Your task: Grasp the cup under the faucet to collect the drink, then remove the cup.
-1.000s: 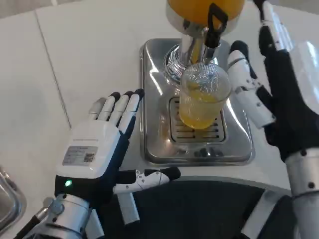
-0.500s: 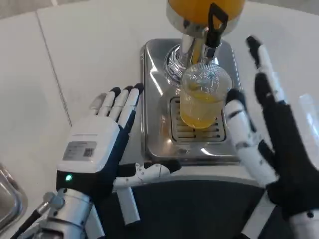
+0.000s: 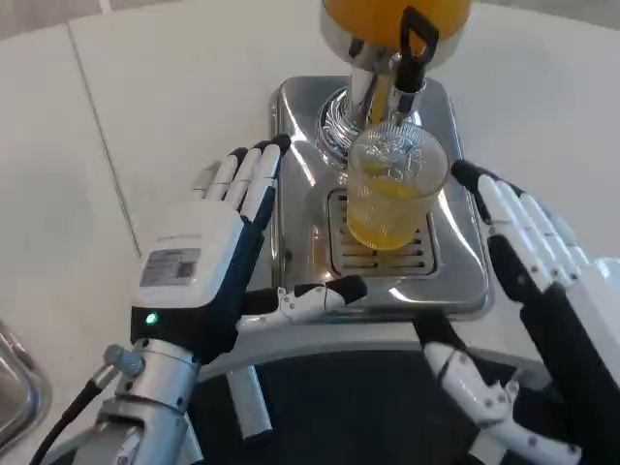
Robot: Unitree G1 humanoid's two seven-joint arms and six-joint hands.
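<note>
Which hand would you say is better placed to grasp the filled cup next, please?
Probably the left. The left hand lies open beside the drip tray, thumb reaching toward the cup. The right hand is open too, lying off the tray's right edge.

view: a single head view, so no second view overlaps with it
position: mounted high on the robot's own body, above both forearms
direction: tilted steeply down and forward over the white surface (image 3: 174, 87)
nearness: close; the left hand (image 3: 208, 257) and right hand (image 3: 542, 281) loom large at the lower edge (the wrists run out of frame)
centre: the steel drip tray (image 3: 300, 145) and the cup (image 3: 392, 189) sit just above the middle
top edge: cuts through the orange dispenser tank (image 3: 378, 15)
bottom: a dark part of the robot's body (image 3: 349, 407) shows between the arms
</note>
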